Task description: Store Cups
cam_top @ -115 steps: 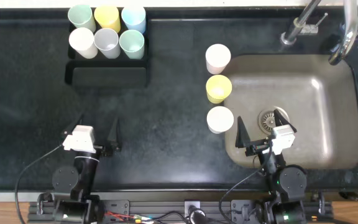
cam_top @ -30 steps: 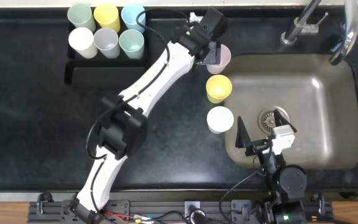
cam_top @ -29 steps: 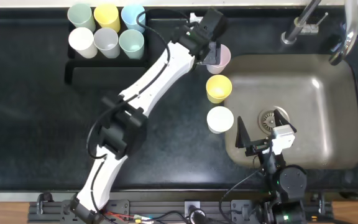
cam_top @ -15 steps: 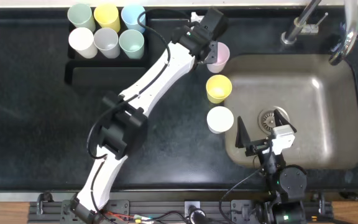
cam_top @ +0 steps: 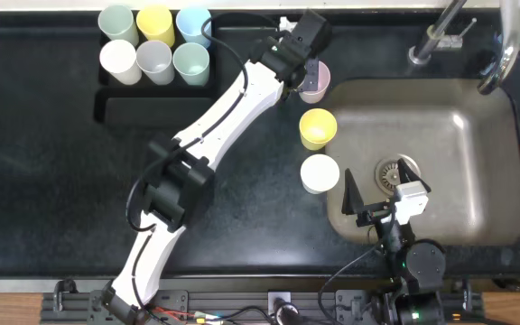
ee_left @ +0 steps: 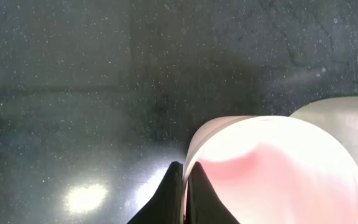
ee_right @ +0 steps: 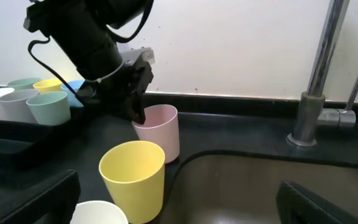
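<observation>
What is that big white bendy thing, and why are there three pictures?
It's a robot arm. Two stand at a black counter with a sink. One picture looks down from above; the other two come from little cameras on each arm's wrist. The left arm stretches across, and the left tool pinches the rim of the pink cup. A yellow cup and a white cup stand beside it. Six more cups stand in a black rack. The right tool rests open near the sink.
</observation>
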